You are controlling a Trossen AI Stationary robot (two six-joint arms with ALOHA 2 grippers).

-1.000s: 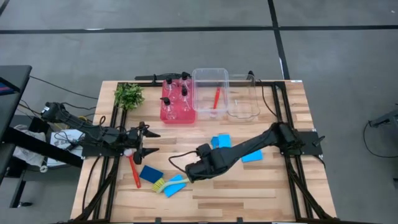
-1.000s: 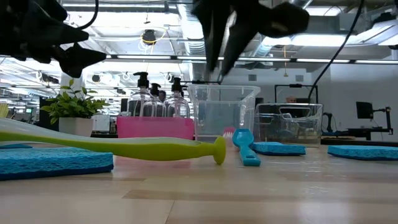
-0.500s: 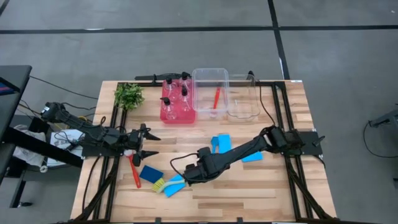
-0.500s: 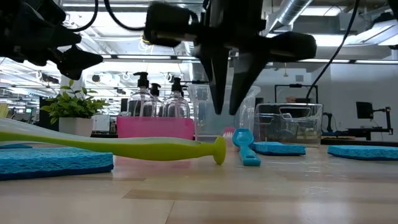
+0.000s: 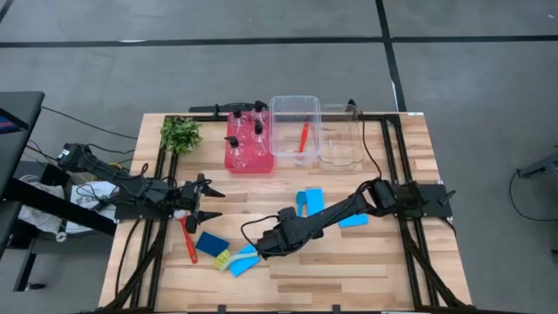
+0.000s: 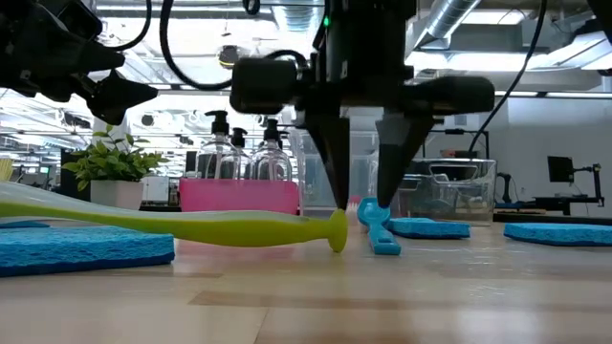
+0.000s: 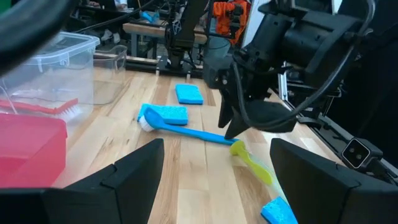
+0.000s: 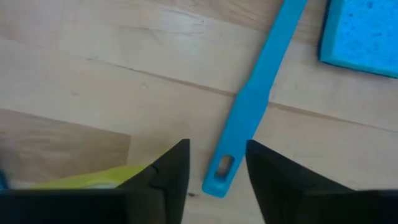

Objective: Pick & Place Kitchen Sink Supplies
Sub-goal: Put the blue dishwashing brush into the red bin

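The right gripper [image 6: 361, 203] was lowered to the table [image 5: 349, 270], its fingers [image 8: 169, 174] spread apart and set either side of the tail end of the blue brush [image 8: 249, 118] — nothing was yet pinched between them. Just beside one fingertip lay the end of the yellow-green brush [image 6: 182, 225], and beyond the gripper, along the blue handle, a blue sponge [image 8: 364, 34] was seen. Two more sponges [image 6: 76, 247] lay near, towards the table's front edge.

The left gripper [image 5: 209, 201] was held above the table well apart from the right one, fingers [image 7: 130, 174] opened wide and empty; under it lay the red brush [image 5: 188, 240].

Far beyond both grippers, the bottles [image 5: 246, 133] stood in the red tray [image 5: 248, 161], and another red brush [image 5: 302, 138] was seen in the clear bin [image 5: 295, 106] — next to the second bin [image 5: 342, 157].
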